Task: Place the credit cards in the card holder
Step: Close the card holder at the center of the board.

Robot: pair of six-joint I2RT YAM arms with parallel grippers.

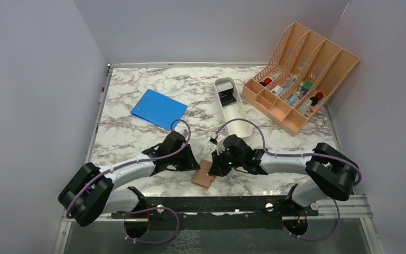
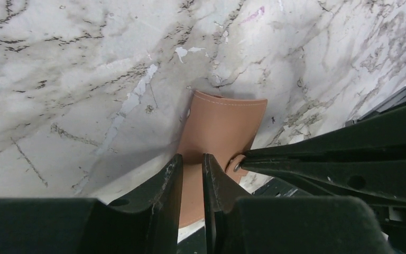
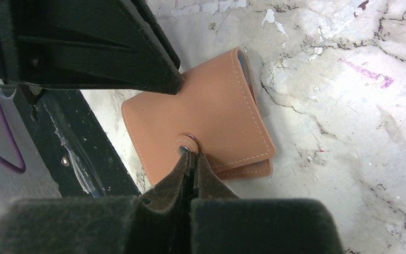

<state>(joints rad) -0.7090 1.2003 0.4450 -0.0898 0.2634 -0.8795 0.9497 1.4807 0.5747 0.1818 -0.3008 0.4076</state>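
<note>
The brown card holder [image 1: 204, 175] lies folded on the marble near the front edge, between both arms. My left gripper [image 2: 193, 159] has its jaws drawn to a narrow gap, pinching the holder's [image 2: 222, 124] edge. My right gripper [image 3: 191, 153] is shut, pinching the tab at the snap stud of the holder [image 3: 211, 111]. In the top view the left gripper [image 1: 196, 166] and right gripper [image 1: 215, 167] meet over it. A small stack of dark and grey credit cards [image 1: 226, 97] seems to lie in the white tray, too small to make out.
The long white tray [image 1: 238, 123] stands behind the right gripper. A blue notebook [image 1: 159, 108] lies at the back left. A peach lattice organiser [image 1: 301, 74] with small items fills the back right. The black base rail [image 1: 217, 203] runs just in front of the holder.
</note>
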